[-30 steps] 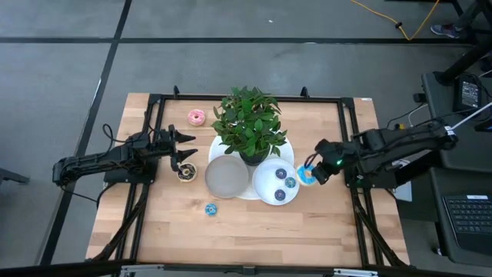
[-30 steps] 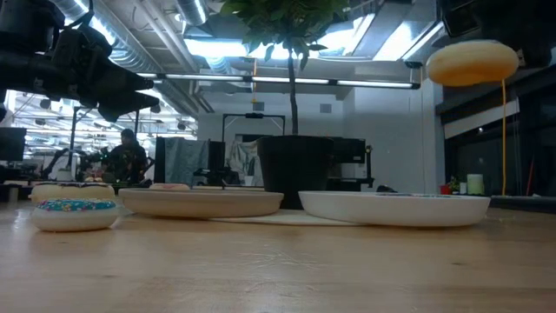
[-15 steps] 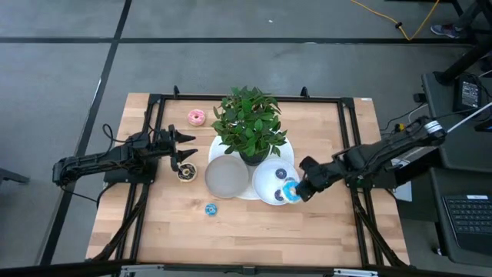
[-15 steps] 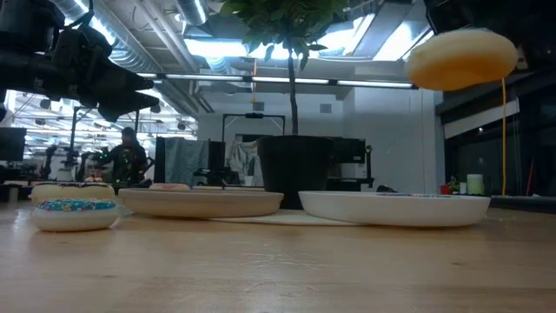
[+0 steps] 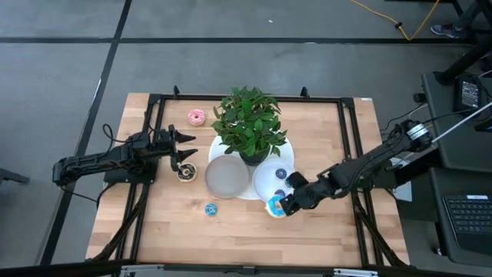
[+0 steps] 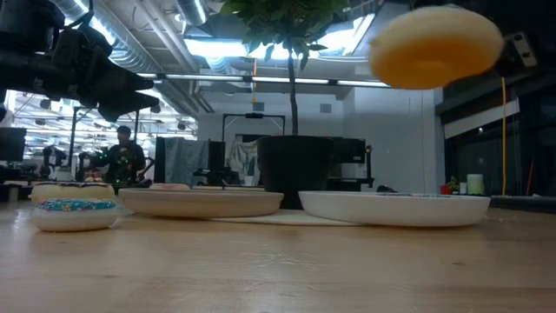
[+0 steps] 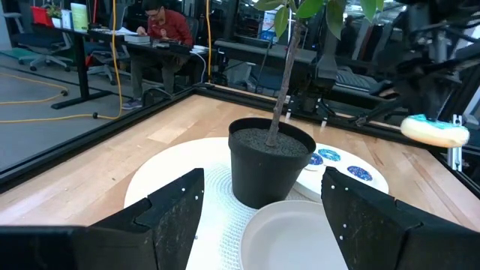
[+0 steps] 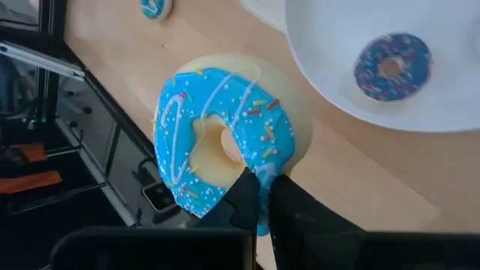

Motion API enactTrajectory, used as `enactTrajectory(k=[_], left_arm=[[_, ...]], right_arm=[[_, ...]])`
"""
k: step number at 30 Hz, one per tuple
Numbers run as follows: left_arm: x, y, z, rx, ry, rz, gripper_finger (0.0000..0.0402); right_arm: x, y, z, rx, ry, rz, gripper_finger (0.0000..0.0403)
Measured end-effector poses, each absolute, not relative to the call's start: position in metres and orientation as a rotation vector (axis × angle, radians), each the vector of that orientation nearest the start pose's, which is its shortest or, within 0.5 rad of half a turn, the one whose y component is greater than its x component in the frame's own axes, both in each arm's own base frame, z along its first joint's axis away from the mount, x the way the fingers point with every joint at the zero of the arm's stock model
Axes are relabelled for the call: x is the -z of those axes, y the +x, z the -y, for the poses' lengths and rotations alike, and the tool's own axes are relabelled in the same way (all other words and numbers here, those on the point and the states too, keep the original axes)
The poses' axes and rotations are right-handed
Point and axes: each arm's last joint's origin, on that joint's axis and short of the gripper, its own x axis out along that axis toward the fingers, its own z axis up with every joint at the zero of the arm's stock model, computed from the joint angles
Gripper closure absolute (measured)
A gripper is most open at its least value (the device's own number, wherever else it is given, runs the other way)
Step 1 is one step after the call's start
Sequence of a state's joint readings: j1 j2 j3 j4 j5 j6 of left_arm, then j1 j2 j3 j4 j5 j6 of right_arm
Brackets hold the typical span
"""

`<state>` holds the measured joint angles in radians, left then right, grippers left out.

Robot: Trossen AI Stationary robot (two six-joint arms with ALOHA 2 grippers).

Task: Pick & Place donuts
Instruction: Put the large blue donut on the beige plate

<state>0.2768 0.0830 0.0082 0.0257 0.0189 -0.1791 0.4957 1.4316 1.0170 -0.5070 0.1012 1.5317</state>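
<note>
My right gripper (image 5: 283,205) is shut on a light-blue iced donut (image 8: 225,139) with sprinkles, carried in the air over the near rim of the white plate (image 5: 265,181). In the low view only the donut's pale underside (image 6: 434,48) shows. Three dark-blue mini donuts (image 5: 280,175) lie on that plate. A pink donut (image 5: 196,117), a chocolate donut (image 5: 186,173) and a small blue donut (image 5: 211,208) lie flat on the table. My left gripper (image 7: 262,225) waits open at the table's left, pointing level at the plant pot (image 7: 270,161). My right gripper pinches the donut's ring at one spot on its rim (image 8: 262,174), the part nearest the wrist, between its two fingers (image 8: 244,193). The fingers slant down from the table's right. The donut is lifted clear, iced face up and roughly level.
A potted plant (image 5: 250,123) stands mid-table on a white mat, with a grey plate (image 5: 227,177) next to the white one. A black frame (image 5: 154,104) runs round the table. Bare wood lies toward the near edge (image 5: 246,238).
My right gripper has carried the blue donut from right of the white plate toward the table's left and near edge, sinking a little and rolling its wrist. The donut stays clear of the table.
</note>
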Motion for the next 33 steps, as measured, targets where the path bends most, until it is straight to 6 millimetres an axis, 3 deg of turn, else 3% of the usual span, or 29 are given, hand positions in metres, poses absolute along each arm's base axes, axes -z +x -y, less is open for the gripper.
enactTrajectory(k=[10, 22, 33], left_arm=[[-0.162, 0.099, -0.027, -0.262, -0.185, -0.028, 0.0142], [-0.162, 0.099, -0.027, -0.262, -0.185, -0.025, 0.0142], [-0.162, 0.099, -0.027, -0.262, -0.185, -0.025, 0.0142]], right_arm=[[-0.252, 0.306, -0.159, 0.397, 1.101, -0.931, 0.0385], [-0.256, 0.365, -0.171, 0.384, 1.096, -0.915, 0.0385], [-0.258, 0.381, -0.179, 0.407, 1.046, -0.985, 0.0385]])
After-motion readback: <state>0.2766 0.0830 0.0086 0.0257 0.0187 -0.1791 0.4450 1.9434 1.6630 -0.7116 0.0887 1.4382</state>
